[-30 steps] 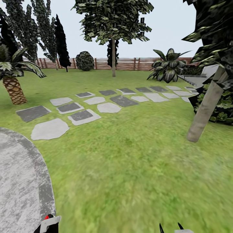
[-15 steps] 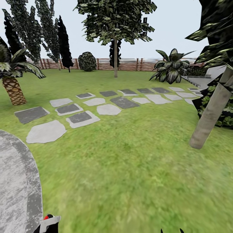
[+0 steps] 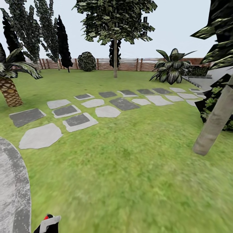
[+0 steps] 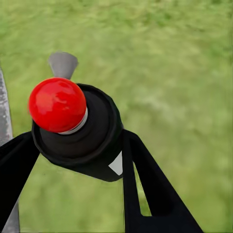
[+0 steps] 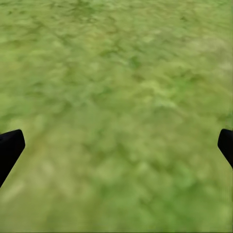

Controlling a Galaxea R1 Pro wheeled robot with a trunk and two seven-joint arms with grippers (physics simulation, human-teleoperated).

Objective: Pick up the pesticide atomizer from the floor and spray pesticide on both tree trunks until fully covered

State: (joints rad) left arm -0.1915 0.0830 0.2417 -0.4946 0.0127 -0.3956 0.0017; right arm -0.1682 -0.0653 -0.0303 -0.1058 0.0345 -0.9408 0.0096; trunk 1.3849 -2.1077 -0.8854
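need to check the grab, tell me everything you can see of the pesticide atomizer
The pesticide atomizer shows a round black head topped by a glossy red ball, with a grey cone-shaped nozzle behind it and a small white patch on its side. It looks like plastic. It sits between the black fingers of the left gripper, which close against it on both sides, held above the grass. In the head view its top shows at the lower edge.
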